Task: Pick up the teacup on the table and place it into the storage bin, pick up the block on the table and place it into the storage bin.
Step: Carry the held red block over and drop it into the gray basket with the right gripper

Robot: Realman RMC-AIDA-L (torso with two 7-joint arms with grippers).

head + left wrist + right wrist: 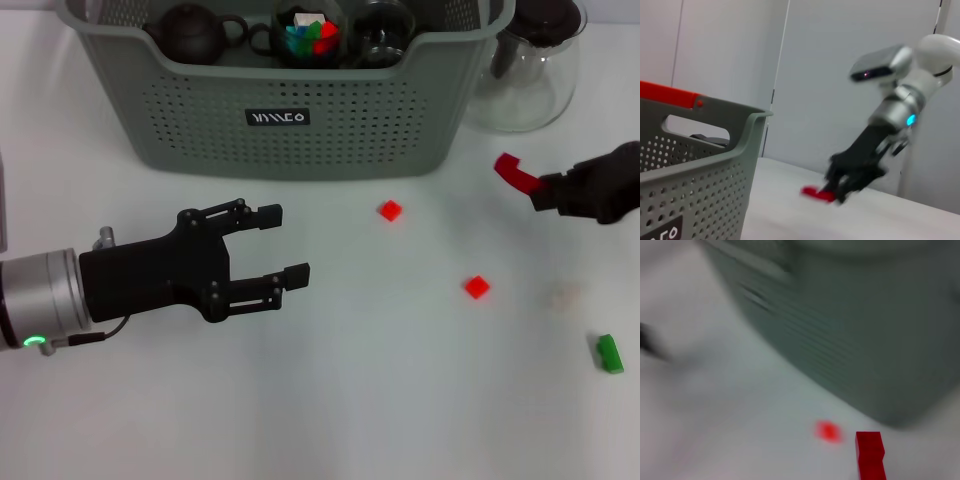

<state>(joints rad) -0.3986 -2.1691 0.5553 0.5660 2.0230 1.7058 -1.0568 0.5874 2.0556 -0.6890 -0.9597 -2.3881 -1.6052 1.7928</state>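
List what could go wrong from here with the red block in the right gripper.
1. The right gripper seems to pinch the long red block only by one end, so it may slip or twist loose before it gets to the storage bin.
2. The glass jug stands right beside the bin, close to the likely path; the arm could knock it.
3. The bin already holds a teapot and cups, so a dropped block could bounce.

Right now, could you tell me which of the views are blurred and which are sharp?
Head view: sharp throughout, soft shadows. Left wrist view: storage bin crisp, right gripper and its red block motion-smeared. Right wrist view: everything but the held red block blurred, the bin especially.
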